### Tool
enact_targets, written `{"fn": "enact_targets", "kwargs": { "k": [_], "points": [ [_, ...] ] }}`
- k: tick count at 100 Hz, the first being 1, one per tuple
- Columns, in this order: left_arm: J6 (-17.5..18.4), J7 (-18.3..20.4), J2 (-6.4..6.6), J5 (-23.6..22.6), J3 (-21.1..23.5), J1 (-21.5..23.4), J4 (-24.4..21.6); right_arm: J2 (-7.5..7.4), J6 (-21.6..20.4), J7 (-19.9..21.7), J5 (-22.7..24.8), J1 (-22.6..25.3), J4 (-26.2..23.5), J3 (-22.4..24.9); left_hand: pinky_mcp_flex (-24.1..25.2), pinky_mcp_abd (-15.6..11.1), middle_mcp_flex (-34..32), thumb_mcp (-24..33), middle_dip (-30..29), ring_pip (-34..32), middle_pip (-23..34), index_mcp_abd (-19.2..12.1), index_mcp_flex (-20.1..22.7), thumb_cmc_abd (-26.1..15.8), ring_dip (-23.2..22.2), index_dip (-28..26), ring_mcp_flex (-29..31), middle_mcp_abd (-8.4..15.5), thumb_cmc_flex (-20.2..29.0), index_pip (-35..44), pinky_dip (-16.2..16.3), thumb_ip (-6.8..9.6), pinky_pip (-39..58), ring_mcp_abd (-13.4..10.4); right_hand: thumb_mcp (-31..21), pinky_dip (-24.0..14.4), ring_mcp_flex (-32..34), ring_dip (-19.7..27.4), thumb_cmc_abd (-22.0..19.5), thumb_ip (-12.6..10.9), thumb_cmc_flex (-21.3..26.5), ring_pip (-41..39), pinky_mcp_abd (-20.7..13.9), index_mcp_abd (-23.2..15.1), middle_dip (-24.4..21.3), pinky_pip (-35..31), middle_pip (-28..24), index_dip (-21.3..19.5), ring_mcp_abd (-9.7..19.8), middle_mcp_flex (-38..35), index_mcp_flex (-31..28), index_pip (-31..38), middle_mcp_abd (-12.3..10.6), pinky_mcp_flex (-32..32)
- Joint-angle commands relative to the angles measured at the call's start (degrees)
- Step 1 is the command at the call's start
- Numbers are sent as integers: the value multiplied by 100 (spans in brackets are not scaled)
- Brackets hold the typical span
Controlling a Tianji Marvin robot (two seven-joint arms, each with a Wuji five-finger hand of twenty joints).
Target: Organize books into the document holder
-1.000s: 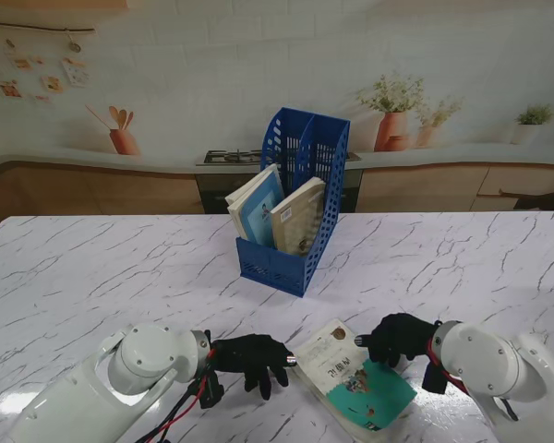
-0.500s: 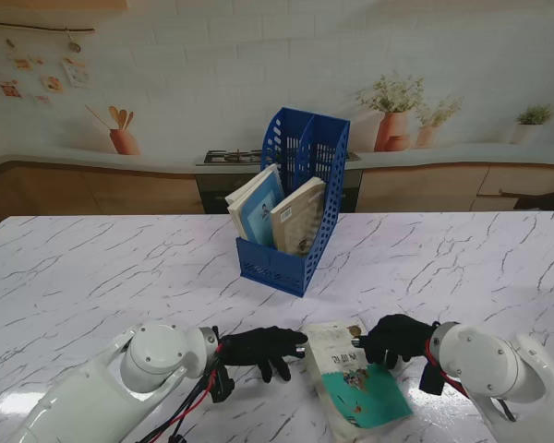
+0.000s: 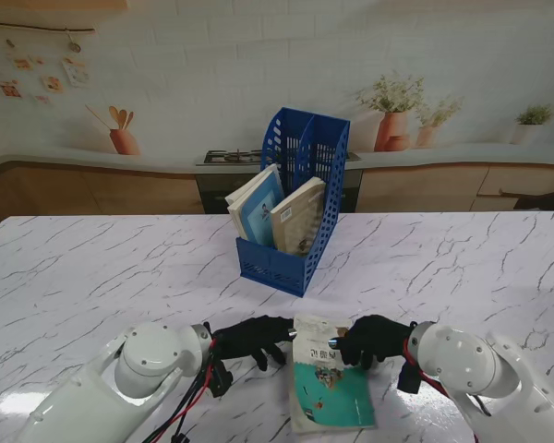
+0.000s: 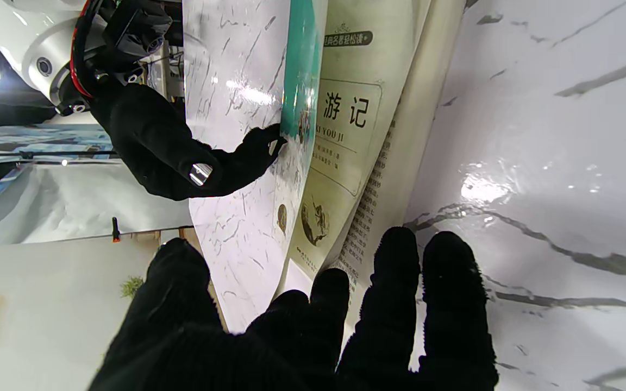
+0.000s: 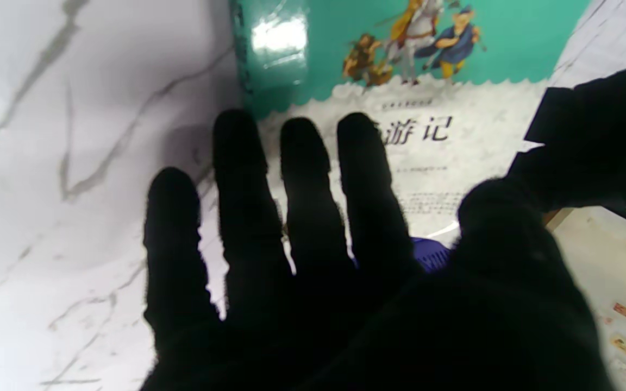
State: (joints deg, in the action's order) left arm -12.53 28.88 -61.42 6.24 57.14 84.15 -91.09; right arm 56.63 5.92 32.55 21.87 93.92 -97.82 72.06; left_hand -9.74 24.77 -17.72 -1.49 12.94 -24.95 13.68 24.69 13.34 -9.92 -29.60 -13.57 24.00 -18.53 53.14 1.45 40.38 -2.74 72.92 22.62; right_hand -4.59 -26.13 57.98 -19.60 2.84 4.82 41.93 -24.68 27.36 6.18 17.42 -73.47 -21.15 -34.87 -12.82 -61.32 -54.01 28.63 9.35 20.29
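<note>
Marble-patterned table (image 3: 102,268) seen from the stand, with both black-gloved hands meeting at one book. The book (image 3: 330,386) lies flat on the near part of the table, its cream half farther from me and its teal half nearer to me. The left hand (image 3: 252,338) reaches in from the book's left side; its fingertips (image 4: 397,255) rest at the far left corner of the cover, fingers extended and slightly apart, gripping nothing. The right hand (image 3: 374,338) comes from the opposite side; its fingers (image 5: 296,163) are spread and bent at the book's right edge, thumb held apart, so that the hand only touches the book rather than closing around it. The two hands are near each other across the top edge of the book, not touching. Beyond both hands, well apart from them and toward the far middle of the table, stands the blue document holder (image 3: 295,208), upright and perforated; two books (image 3: 275,212) already stand in it, leaning, with their tops projecting from its open front.
</note>
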Motion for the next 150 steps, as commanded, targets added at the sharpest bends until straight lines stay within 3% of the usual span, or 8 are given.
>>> {"fn": "enact_targets", "kwargs": {
  "k": [1,32,60,85,108,112,126,150],
  "points": [
    [58,-7,12,-10,91,165,-89,91,-65,-20,-53,-31,7,-106,-26,64,-134,1,4,-49,91,-157,191,-114,-28,-76,67,122,-27,1,-29,139,-102,41,134,7,79,101,-183,-295,78,109,-656,-85,-58,7,-34,70,308,-187,-188,136,-34,-49],
    [-346,-181,85,-479,747,809,-1001,172,216,-379,97,269,-429,178,-284,98,-1795,149,533,-514,784,-722,1807,622,-160,-529,617,-40,126,1051,39,341,37,234,360,-12,41,-15,193,-233,-138,0,-619,-342,83,-27,-127,-53,429,-103,-9,206,-232,-146],
    [-661,425,321,-1229,1383,1161,-1695,203,268,-485,115,380,-488,424,-544,-175,-2277,175,730,-892,930,-933,2005,932,-274,-731,1046,96,101,2020,84,401,191,3,392,-1,-45,-66,164,-237,-118,-9,-570,-307,170,16,-141,-105,415,-7,84,164,-200,-200],
    [-653,-174,201,-1687,1806,1508,-1930,183,287,-453,531,348,-456,518,-326,-285,-2238,237,796,-759,893,-1181,1982,1316,-228,-747,912,167,141,2387,-103,363,-156,2,563,-83,-385,-82,939,-165,-263,218,86,-103,338,6,7,-70,437,891,1145,-547,-131,112],
    [-342,-1298,-71,-1726,1636,1429,-1480,264,990,-840,634,172,-264,234,116,-423,-1565,499,698,-198,590,-1151,1587,1992,-64,-596,398,102,123,2182,-570,246,-910,-25,499,-384,-483,-96,974,-187,-322,232,-22,721,307,-451,-148,-55,279,1353,1490,-910,435,518],
    [-303,-1494,-123,-1700,1567,1379,-1358,273,1082,-885,645,153,-253,189,-26,-541,-1574,1090,703,-245,646,-1132,1584,2208,-136,-552,467,1,-196,2181,-710,161,-892,-2,499,-407,-399,-101,986,-185,-333,170,-113,859,244,-508,-236,-57,233,1303,1447,-932,549,623],
    [-345,-1804,-237,-1429,1354,1190,-1080,319,1413,-1108,698,169,-302,86,-668,-691,-1792,1139,635,-474,667,-959,1666,2380,-109,-488,768,-289,-399,2112,-769,89,-884,168,507,-374,-204,1,1121,-173,-379,110,-269,1297,-98,-683,-464,-2,67,1298,1391,-1041,929,981],
    [-408,-1891,-300,-1134,1087,1006,-800,357,1941,-1243,519,139,-369,-50,-1521,-530,-2025,1112,547,-766,795,-484,1618,2425,-2,-356,1260,-500,-599,1916,-767,46,-610,425,489,-48,101,450,1249,-167,-403,265,-381,1831,-215,-574,-530,133,-61,1260,1355,-1078,1420,1629]
  ]
}}
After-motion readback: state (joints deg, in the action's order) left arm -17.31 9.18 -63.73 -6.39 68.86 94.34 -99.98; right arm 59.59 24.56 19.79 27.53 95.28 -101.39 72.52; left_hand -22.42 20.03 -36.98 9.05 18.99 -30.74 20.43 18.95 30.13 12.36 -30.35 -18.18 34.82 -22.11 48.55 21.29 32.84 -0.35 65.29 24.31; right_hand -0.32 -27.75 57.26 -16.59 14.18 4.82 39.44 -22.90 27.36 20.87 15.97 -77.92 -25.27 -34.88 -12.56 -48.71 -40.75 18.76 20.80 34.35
